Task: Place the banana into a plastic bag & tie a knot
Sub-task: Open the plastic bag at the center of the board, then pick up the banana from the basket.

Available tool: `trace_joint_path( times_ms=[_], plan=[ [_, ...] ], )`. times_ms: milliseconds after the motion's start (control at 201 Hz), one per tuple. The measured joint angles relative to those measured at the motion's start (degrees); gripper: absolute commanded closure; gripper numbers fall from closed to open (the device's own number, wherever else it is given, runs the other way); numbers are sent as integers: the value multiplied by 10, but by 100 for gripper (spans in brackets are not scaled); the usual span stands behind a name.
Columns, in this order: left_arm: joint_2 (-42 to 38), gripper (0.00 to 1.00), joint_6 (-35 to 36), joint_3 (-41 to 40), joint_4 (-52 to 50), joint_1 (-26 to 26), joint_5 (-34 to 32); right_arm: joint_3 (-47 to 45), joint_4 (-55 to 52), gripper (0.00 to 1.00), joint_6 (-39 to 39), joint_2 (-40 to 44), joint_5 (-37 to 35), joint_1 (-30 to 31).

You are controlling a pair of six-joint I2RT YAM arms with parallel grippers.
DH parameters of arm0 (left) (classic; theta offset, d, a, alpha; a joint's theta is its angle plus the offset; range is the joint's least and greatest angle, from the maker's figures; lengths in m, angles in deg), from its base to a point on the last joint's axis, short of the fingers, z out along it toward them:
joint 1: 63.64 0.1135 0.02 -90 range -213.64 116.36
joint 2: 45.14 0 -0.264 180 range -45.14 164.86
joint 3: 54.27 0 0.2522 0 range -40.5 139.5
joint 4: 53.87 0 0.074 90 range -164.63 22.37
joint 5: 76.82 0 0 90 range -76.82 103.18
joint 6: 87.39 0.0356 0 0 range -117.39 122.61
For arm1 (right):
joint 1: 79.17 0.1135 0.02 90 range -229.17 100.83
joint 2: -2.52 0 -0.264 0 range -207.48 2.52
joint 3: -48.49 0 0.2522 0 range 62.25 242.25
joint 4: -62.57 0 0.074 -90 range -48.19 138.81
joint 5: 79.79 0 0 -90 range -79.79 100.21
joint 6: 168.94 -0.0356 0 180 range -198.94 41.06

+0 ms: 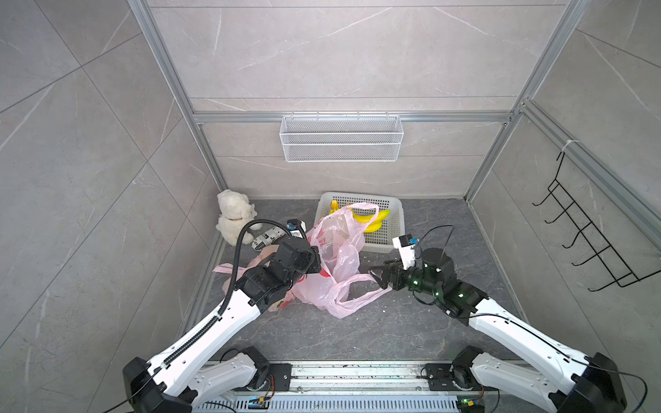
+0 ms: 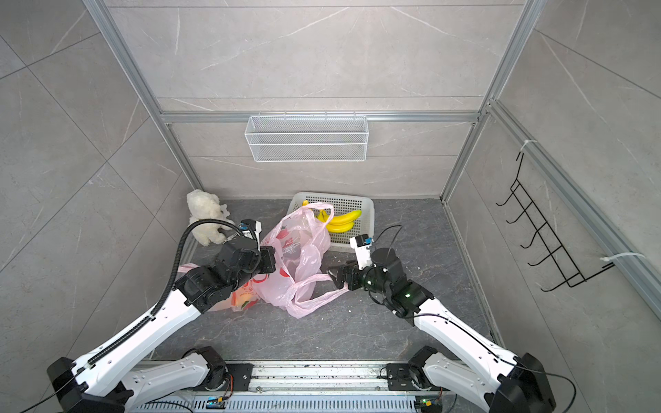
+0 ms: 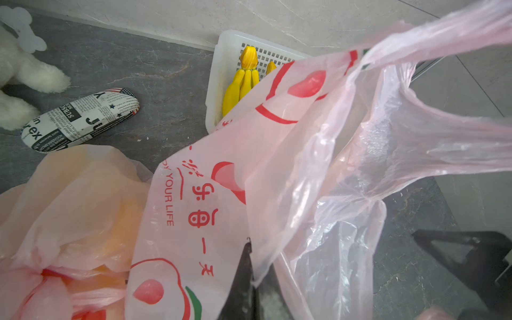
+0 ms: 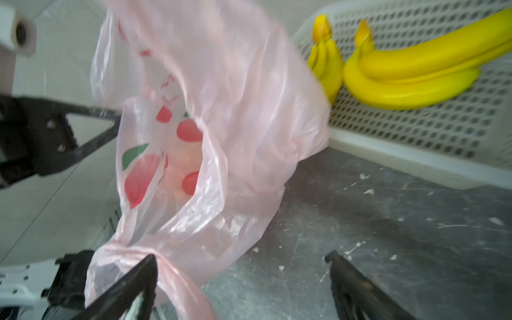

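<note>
Two arms are reaching in from the near edge of the worktop (image 1: 357, 338), the left arm (image 1: 221, 321) and the right arm (image 1: 518, 332). On the left, the left claw (image 1: 316, 264) is pinching shut on the rim of the pink plastic bag (image 1: 338, 255), holding that side up, with the mouth gaping towards the right. On the right, the right claw (image 1: 377, 278) is standing wide open. In the right wrist view one handle loop (image 4: 177, 274) is draping over one of its fingers (image 4: 130, 288), with nothing pressed between the two. A second, orange-tinted bag (image 2: 239, 300) is bulging under the left arm. Farther back, just behind the pink bag, the bananas (image 1: 373, 219) are lying in a white perforated basket (image 1: 392, 229), outside the bag. At the far left a newspaper-print case (image 3: 80, 119) is lying beside a white plush toy (image 1: 232, 214). A white wire shelf (image 1: 341, 137) is hanging on the far wall.
</note>
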Motion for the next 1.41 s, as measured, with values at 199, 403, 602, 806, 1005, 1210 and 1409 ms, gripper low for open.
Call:
trace_joint_path(
  times_ms=[199,403,602,806,1005,1210,1409],
  plan=[
    [-73,100,2,0,-25,-9,-9,132,-41,7,-47,-116,-55,-57],
    [-96,100,1,0,-34,-54,-22,295,-88,9,-115,-310,-119,-56],
    [-52,100,0,0,-24,-91,-22,445,-171,8,-170,-451,-195,-54],
    [-6,100,2,0,11,-111,-20,575,-237,9,-207,-562,-241,-54],
    [-5,100,4,-3,25,-112,-24,714,-316,10,-230,-668,-263,-57],
    [-12,100,4,-13,27,-112,-32,887,-428,11,-246,-777,-288,-64],
    [-14,100,5,-14,27,-112,-36,996,-529,11,-266,-842,-306,-66]
  ],
)
